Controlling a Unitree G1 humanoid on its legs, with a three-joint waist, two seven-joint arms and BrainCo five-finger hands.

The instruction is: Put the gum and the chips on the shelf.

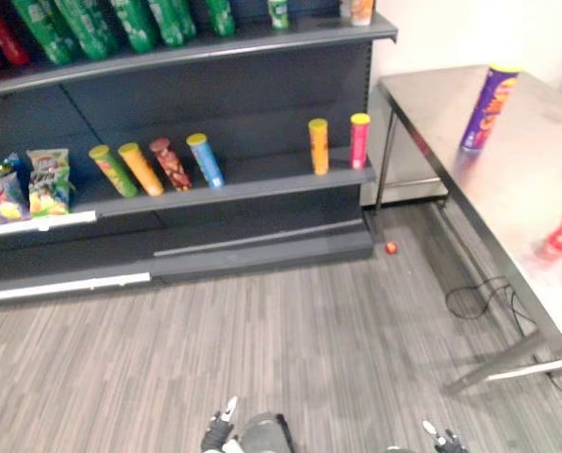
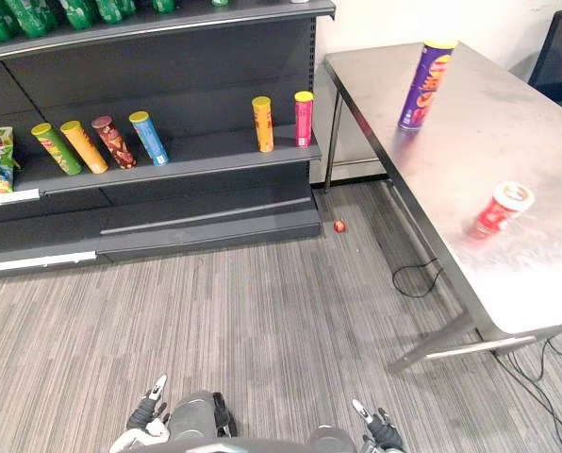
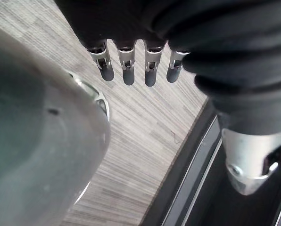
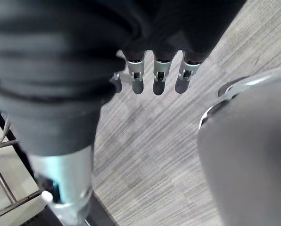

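A tall purple chips can (image 2: 425,85) stands upright at the far end of the steel table (image 2: 507,132) on my right. Nearer on the same table stands a small red gum tub (image 2: 498,209) with a white lid. The dark shelf (image 1: 262,184) is ahead on the left, across the floor. My left hand (image 1: 220,429) and my right hand (image 2: 375,432) hang low at the near edge, far from the table and the shelf. In the wrist views the left hand's fingers (image 3: 128,68) and the right hand's fingers (image 4: 159,77) are straight and hold nothing.
Several chips cans (image 1: 168,165) stand on the middle shelf board, and two stand upright (image 1: 338,142) at its right end. Snack bags (image 1: 47,181) sit at the left, green bottles (image 1: 102,24) above. A small red ball (image 1: 390,247) lies on the floor.
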